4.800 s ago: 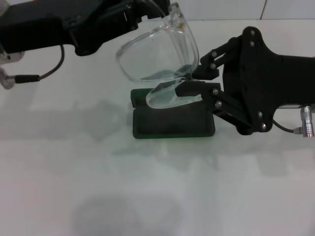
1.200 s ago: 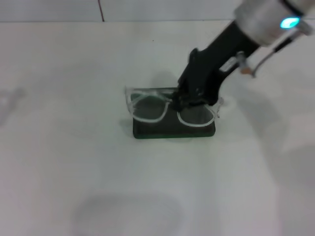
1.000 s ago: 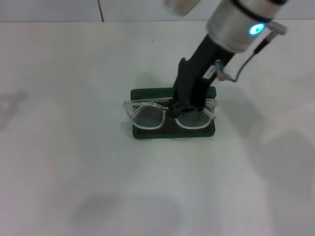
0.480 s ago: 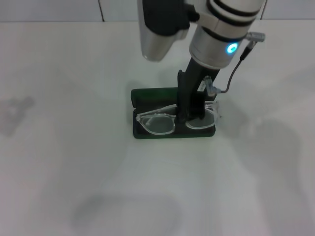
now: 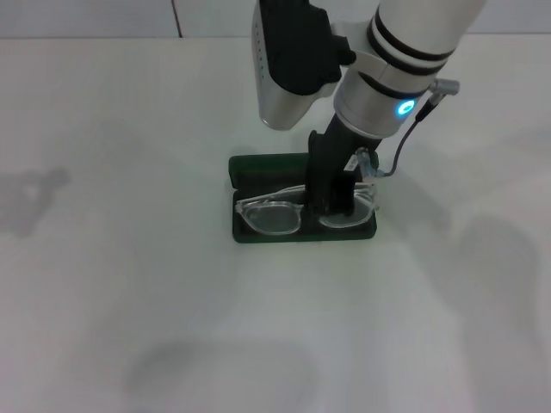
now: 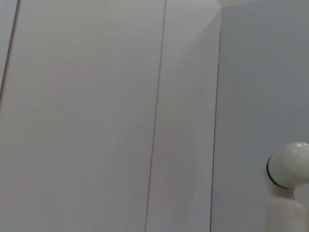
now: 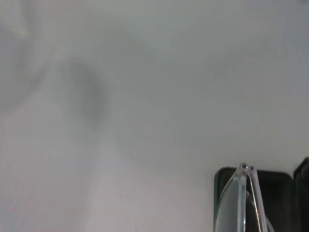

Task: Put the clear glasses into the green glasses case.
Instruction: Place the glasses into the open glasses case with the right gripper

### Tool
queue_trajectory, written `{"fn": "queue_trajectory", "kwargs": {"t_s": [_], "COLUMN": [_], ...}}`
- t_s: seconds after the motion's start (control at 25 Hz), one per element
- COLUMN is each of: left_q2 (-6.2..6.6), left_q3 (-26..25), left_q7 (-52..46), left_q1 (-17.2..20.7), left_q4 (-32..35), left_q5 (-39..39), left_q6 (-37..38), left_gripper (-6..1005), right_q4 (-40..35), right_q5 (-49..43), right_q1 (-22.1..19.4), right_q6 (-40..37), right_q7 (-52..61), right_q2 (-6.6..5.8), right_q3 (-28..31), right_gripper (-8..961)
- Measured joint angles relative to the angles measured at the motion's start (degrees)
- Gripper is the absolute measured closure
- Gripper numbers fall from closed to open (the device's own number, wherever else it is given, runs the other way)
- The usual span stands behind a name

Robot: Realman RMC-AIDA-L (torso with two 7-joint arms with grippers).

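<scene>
The green glasses case (image 5: 261,166) lies open in the middle of the white table in the head view. The clear glasses (image 5: 271,216) are held just above its lower half, lenses facing up, about as wide as the case. My right gripper (image 5: 332,200) comes down from above and is shut on the bridge of the glasses, between the two lenses. The right wrist view shows one clear edge of the glasses (image 7: 243,203) close up, with a dark corner of the case (image 7: 276,185) behind it. My left gripper is out of view; its wrist camera faces a wall.
The white table (image 5: 129,284) spreads around the case on all sides. My right arm's white wrist with a blue light (image 5: 401,107) hangs over the case's back right. A white rounded robot part (image 6: 289,169) shows in the left wrist view.
My right gripper has come lower with the glasses, which went from high above the case to just above it. The arm's wrist has swung over the case.
</scene>
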Motion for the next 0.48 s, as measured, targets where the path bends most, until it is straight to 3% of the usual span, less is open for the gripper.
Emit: {"fn": "queue_trajectory", "kwargs": {"t_s": [0.48], "left_q2": [0.03], "left_q3": [0.0], "left_q7": [1.49], "left_q1": [-0.07], "left_q4": [-2.01], "left_q5": [1.3], "left_q6": [-0.05], "left_gripper": [912], "right_q4": [0.51], "right_q5": [2.0], "right_q1": [-2.21], "right_q6": [3.39], "right_q7": [-2.5], "right_q2": [0.0], "right_q3": [-0.53], "right_gripper": [880]}}
